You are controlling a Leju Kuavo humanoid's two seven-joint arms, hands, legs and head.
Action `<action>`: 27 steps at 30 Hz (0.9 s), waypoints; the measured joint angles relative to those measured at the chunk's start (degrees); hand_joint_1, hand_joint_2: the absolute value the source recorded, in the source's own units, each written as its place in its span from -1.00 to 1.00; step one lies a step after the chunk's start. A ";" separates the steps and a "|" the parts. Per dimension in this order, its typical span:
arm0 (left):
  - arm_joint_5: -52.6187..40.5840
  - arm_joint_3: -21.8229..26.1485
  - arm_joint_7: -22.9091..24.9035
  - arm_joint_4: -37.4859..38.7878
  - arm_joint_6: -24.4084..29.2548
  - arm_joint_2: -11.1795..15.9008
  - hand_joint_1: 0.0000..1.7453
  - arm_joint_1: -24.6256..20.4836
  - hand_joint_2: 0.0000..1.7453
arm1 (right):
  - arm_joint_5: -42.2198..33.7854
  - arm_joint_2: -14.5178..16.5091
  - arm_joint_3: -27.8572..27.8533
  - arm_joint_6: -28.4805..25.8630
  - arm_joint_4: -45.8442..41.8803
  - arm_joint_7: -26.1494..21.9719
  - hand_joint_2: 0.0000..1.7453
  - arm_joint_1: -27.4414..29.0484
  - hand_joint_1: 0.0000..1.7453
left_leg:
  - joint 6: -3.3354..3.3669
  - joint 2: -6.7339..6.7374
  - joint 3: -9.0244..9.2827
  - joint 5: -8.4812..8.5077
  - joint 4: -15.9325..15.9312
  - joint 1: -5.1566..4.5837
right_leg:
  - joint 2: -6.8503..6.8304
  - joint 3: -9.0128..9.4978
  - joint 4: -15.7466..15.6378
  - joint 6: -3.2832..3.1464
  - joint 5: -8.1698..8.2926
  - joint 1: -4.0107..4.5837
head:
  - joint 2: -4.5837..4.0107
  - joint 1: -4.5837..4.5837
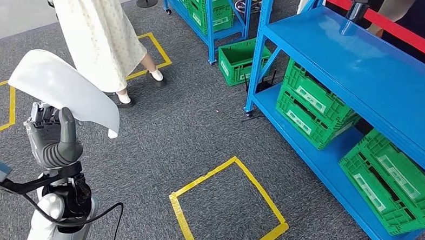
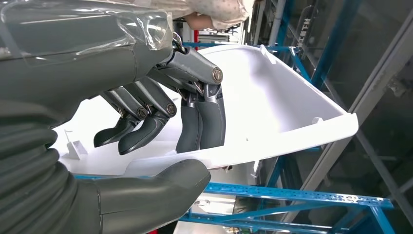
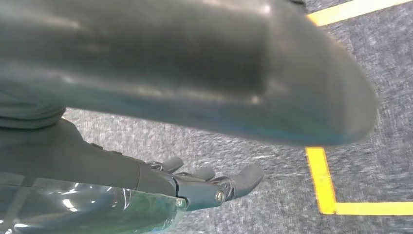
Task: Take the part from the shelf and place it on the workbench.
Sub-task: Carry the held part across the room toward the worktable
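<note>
My left hand grips the white part by its lower edge, fingers inside the shell and thumb under the rim, holding it raised for carrying, away from the blue shelf. My right hand hangs over the carpet, fingers extended, holding nothing.

This is a workshop or warehouse-style floor. On the right stands a blue metal rack of shelves holding green slatted plastic crates, with a second blue rack of the same crates farther off. Grey carpet flooring is marked with yellow tape squares. A red barrier belt on a black post runs along the far right.
</note>
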 joint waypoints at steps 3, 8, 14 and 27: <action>-0.04 0.51 -0.04 -0.73 0.03 0.09 1.00 0.36 1.00 | 0.02 0.04 0.09 -0.02 -0.02 -0.19 -1.00 -0.17 -1.00 | -0.89 2.71 -1.27 -1.67 2.67 0.08 | -1.68 0.42 -0.28 -1.28 0.04 -0.17 | 0.00 -0.16; -0.09 0.68 -0.06 -1.10 0.06 0.11 1.00 1.04 1.00 | -0.36 -0.12 0.20 -0.12 -0.02 -0.39 -1.00 0.41 -1.00 | -1.73 7.32 -8.59 -7.18 17.02 0.60 | -5.23 0.87 -0.32 -2.44 -0.56 0.50 | 0.00 -0.32; -0.17 1.10 -0.27 -1.73 0.28 0.28 1.00 1.46 1.00 | -0.78 0.03 0.25 -0.57 -0.02 -1.00 -1.00 0.66 -1.00 | 0.15 11.82 -0.10 -0.77 0.94 -0.46 | -8.90 1.78 -0.34 -1.51 -1.50 1.31 | 0.00 -0.22; -0.24 3.07 -0.38 -2.47 1.01 -0.77 1.00 2.69 1.00 | -1.08 0.05 0.93 -1.00 -0.04 -0.62 -1.00 0.88 -1.00 | 1.25 1.49 0.72 0.00 -0.11 0.18 | -0.34 -2.04 4.39 1.58 -1.83 -0.51 | 0.00 0.12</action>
